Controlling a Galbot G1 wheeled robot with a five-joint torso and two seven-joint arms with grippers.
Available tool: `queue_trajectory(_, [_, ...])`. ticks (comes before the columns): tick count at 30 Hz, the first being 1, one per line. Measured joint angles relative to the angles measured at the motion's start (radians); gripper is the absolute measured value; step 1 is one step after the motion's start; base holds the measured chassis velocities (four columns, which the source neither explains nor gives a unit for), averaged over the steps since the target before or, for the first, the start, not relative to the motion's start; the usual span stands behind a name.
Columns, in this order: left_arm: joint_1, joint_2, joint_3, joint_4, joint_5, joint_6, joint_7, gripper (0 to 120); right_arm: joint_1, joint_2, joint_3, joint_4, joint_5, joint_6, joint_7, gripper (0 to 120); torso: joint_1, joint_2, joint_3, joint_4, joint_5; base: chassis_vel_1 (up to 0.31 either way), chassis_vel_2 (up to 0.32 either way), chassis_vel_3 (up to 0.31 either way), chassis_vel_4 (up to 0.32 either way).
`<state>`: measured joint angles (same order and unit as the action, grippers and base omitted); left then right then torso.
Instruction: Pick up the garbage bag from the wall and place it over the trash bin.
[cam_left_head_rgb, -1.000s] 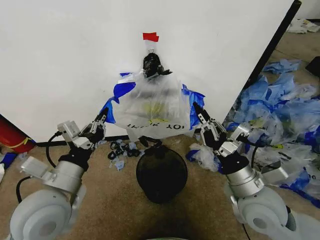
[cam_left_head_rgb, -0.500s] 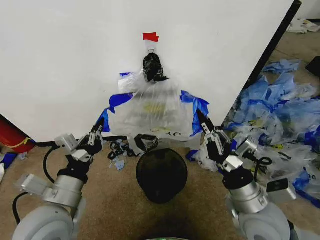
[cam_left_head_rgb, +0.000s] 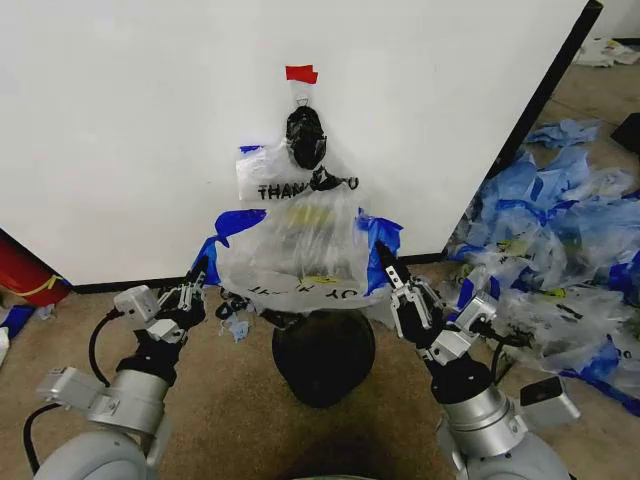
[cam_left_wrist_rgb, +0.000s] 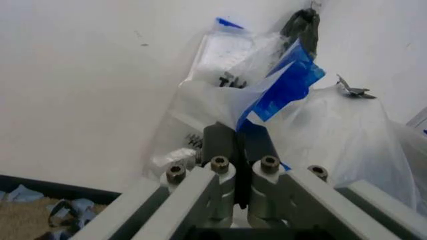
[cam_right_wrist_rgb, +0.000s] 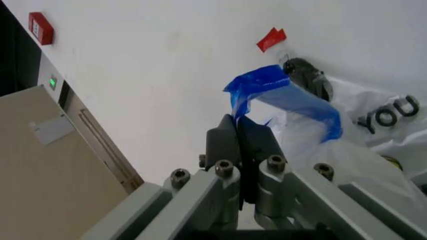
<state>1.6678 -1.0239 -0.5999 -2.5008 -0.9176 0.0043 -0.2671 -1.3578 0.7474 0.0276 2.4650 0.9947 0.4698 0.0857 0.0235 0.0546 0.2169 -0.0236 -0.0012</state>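
Against the white wall (cam_left_head_rgb: 120, 130), both end effectors, left (cam_left_head_rgb: 200, 277) and right (cam_left_head_rgb: 385, 262), clamped on blue handles, have drawn the garbage bag (cam_left_head_rgb: 300, 245) outward and lower, its mouth now spread just above the trash bin (cam_left_head_rgb: 322, 355).

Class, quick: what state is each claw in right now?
Left claw: closed on the garbage bag.
Right claw: closed on the garbage bag.
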Motion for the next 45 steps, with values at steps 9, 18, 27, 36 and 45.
queue_trajectory(9, [-0.018, 0.018, -0.028, 0.001, -0.024, 0.020, -0.013, 0, 0.019, -0.027, 0.019, 0.029, 0.035, -0.004, 0.002, 0, 0.000, 0.000, 0.000, 0.0000, 0.0000, 0.000, 0.000, 0.000, 0.000])
queue_trajectory(18, [-0.012, 0.006, -0.030, 0.001, -0.064, 0.040, -0.029, 0, 0.020, -0.047, 0.031, 0.037, 0.049, -0.004, 0.001, 0, 0.000, 0.000, 0.000, 0.0000, 0.0000, 0.000, 0.000, 0.000, 0.000])
queue_trajectory(27, [-0.010, 0.002, -0.031, 0.001, -0.081, 0.049, -0.033, 0, 0.015, -0.056, 0.041, 0.037, 0.050, -0.007, 0.006, 0, 0.000, 0.000, 0.000, -0.0001, 0.0000, 0.000, 0.000, 0.000, 0.000])
queue_trajectory(36, [0.010, -0.020, -0.030, 0.001, -0.083, 0.055, -0.035, 0, 0.018, -0.066, 0.045, 0.037, 0.054, -0.008, 0.014, 0, 0.000, 0.000, 0.000, 0.0001, 0.0000, 0.000, 0.000, 0.000, 0.000])
queue_trajectory(45, [0.010, -0.066, 0.016, 0.001, -0.077, 0.055, -0.036, 0, 0.008, -0.046, 0.011, 0.017, 0.049, -0.012, 0.006, 0, 0.000, 0.000, 0.000, 0.0000, 0.0001, 0.000, 0.000, 0.000, 0.000])
